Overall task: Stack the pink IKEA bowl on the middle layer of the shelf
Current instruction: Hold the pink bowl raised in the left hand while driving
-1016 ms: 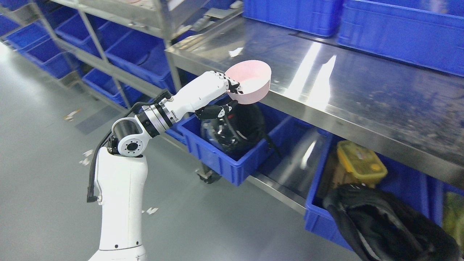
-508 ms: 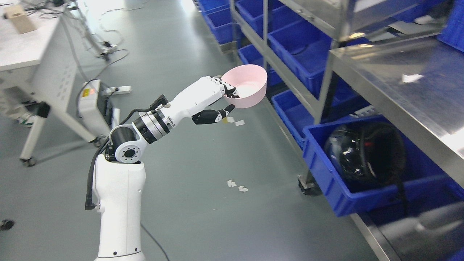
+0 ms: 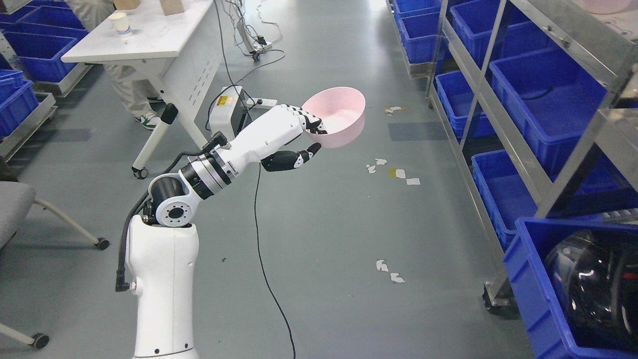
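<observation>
My left hand (image 3: 311, 134) is shut on the near rim of a pink bowl (image 3: 336, 117), fingers inside the rim and thumb under it. The bowl is held upright in the air over the grey floor, well left of the metal shelf rack (image 3: 498, 124). Another pink object (image 3: 605, 6) shows at the top right on the rack's upper level, cut off by the picture's edge. My right arm does not show.
Blue bins (image 3: 543, 94) fill the rack's layers; one bin (image 3: 563, 299) at the lower right holds a black helmet. A white table (image 3: 144, 35) with a paper cup, a person's legs (image 3: 132, 97), a floor cable (image 3: 261, 249) and a chair (image 3: 15, 209) stand to the left.
The whole picture has swung left, so the camera turned away from the steel shelf surface toward the aisle. The hand keeps its hold on the bowl in the same pose.
</observation>
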You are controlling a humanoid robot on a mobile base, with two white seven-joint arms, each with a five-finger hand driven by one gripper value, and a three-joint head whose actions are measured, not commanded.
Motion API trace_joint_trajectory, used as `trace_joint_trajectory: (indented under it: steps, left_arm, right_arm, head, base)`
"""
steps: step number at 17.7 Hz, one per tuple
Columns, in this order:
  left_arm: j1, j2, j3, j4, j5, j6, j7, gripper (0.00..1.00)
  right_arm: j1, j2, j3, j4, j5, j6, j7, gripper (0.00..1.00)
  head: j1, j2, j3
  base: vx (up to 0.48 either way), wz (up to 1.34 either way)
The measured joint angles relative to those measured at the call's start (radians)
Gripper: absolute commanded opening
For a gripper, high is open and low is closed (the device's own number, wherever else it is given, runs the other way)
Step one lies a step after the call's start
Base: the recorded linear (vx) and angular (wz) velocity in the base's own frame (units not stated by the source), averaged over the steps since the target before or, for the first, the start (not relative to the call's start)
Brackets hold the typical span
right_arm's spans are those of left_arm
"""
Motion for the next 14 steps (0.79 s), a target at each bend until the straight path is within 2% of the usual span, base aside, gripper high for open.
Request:
trace_joint_trajectory:
  steps: [5, 14]
  left_arm:
    - [0.004, 0.0, 0.001, 0.0, 0.002, 0.0, 0.001, 0.02]
    - [0.007, -0.001, 0.002, 0.006, 0.004, 0.0, 0.003, 0.02]
  right_arm:
    - [0.0, 0.0, 0.0, 0.0, 0.0, 0.0, 0.001, 1.0]
    - [0.0, 0.0, 0.0, 0.0, 0.0, 0.0, 0.001, 1.0]
  head:
    - [0.0, 0.0, 0.0]
    - [0.0, 0.0, 0.0]
  base:
    - [0.219, 0.23]
    - [0.295, 0.0]
